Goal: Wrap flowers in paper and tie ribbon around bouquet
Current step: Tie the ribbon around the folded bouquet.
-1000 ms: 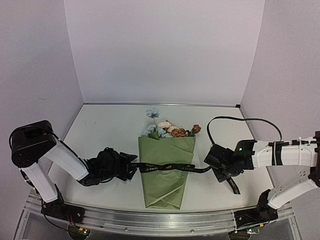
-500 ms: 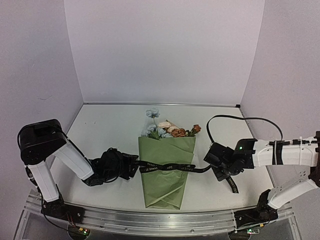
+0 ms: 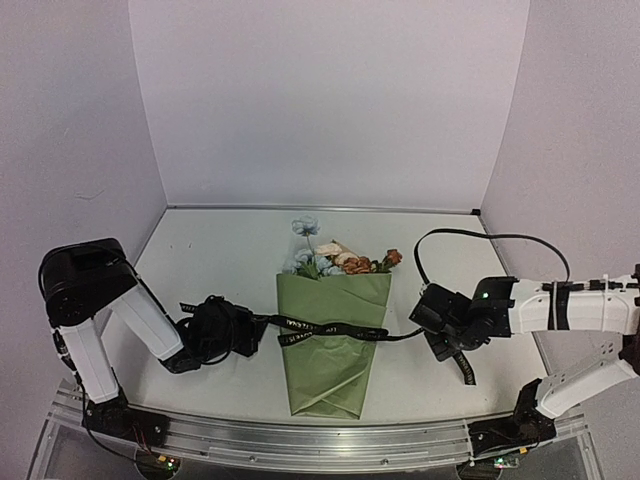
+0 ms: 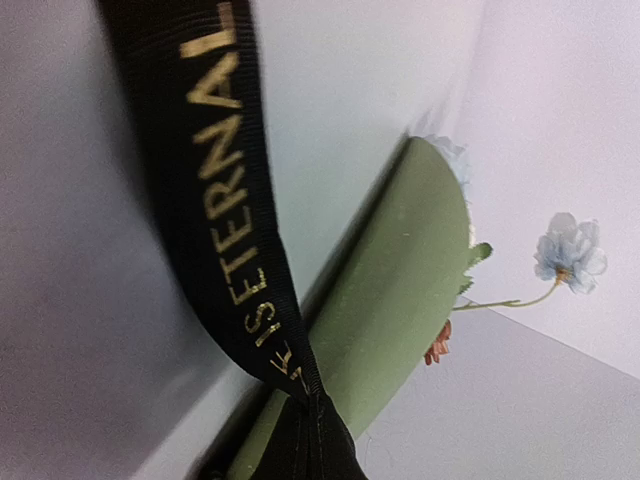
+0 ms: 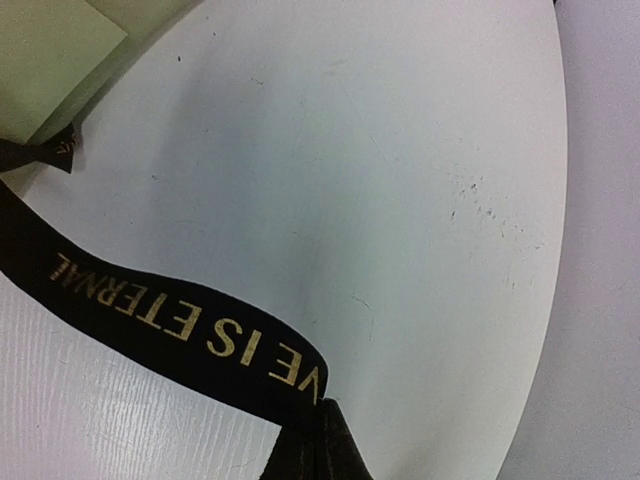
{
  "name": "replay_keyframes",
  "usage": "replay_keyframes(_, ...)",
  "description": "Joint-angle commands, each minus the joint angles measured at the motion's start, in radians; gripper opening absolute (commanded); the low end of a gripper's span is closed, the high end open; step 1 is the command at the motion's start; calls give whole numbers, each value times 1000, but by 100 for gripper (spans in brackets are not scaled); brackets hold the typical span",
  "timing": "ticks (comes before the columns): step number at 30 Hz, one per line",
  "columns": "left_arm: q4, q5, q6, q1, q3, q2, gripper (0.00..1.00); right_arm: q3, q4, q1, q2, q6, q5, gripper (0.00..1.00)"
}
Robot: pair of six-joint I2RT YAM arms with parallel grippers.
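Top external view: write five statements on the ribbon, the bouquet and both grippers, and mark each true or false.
1. The ribbon runs across the front of the bouquet. True.
2. The left gripper is open and clear of the ribbon. False: it is shut on the ribbon, left of the bouquet.
3. The right gripper is shut on the ribbon. True.
4. The flowers stick out of the bouquet's near, narrow end. False: they stick out of its far, wide end.
5. The ribbon is black with pale lettering. True.
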Motion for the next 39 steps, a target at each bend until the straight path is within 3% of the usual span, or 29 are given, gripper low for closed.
replay_keyframes(1,-150,16,193,23,0,-197,0,15,-19,-4,-17,26,58,0)
replay_keyframes(7,-452,30,318,89,-22,-405,0,47,-31,-25,61,67,101,0)
replay_keyframes(12,-507,85,323,186,-162,-517,0,19,-37,-107,78,147,103,0)
replay_keyframes(15,-571,146,356,315,-258,-609,0,-32,-38,-184,49,204,100,0)
replay_keyframes(19,-641,300,503,572,-313,-693,0,-93,-25,-290,21,288,54,0)
replay_keyframes(24,-666,487,658,856,-283,-644,0,-149,3,-384,-17,358,11,0)
replay_keyframes(30,-668,604,766,1065,-207,-518,0,-216,28,-524,-61,396,-79,0)
replay_keyframes(34,-685,649,813,1151,-146,-465,0,-255,50,-624,-85,402,-133,0)
replay_keyframes(39,-763,640,861,1170,-79,-448,0,-237,67,-693,-43,379,-182,0)
